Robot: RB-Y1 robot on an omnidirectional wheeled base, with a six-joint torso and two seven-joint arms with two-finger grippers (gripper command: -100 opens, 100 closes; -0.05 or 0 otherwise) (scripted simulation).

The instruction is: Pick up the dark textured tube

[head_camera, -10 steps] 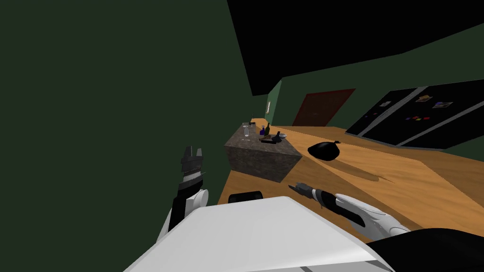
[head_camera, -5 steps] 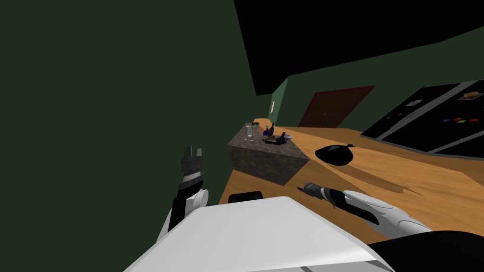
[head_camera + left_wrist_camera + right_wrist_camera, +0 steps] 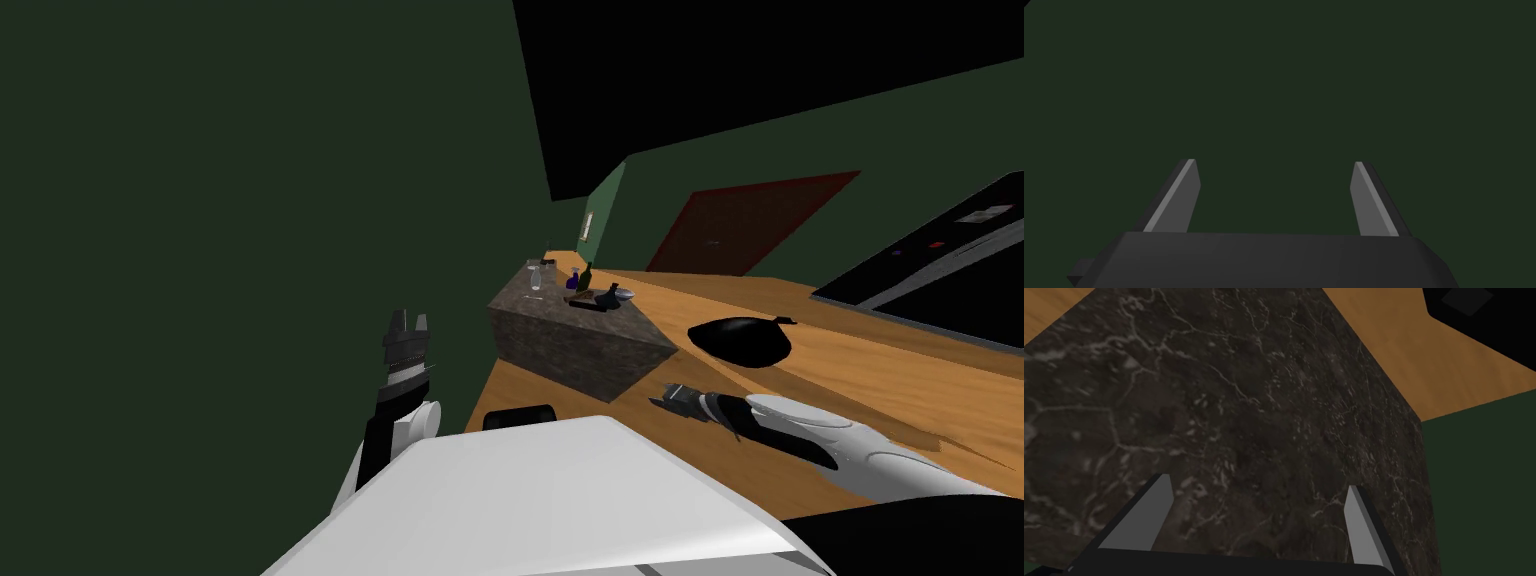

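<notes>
The right gripper's (image 3: 1258, 481) fingers (image 3: 1360, 523) stand released and empty, aimed at the near side face of the dark, white-veined stone block (image 3: 1234, 403), close to it above the orange-brown wooden floor (image 3: 850, 370). On that block's tabletop (image 3: 553, 311), toward its far end, the dark textured tube (image 3: 588, 303) lies low among small bottles (image 3: 573, 280) and a clear glass (image 3: 535, 277), too small to make out well. The left gripper (image 3: 409, 318), fingers likewise released, is raised left of the block before the dark green wall (image 3: 200, 250).
</notes>
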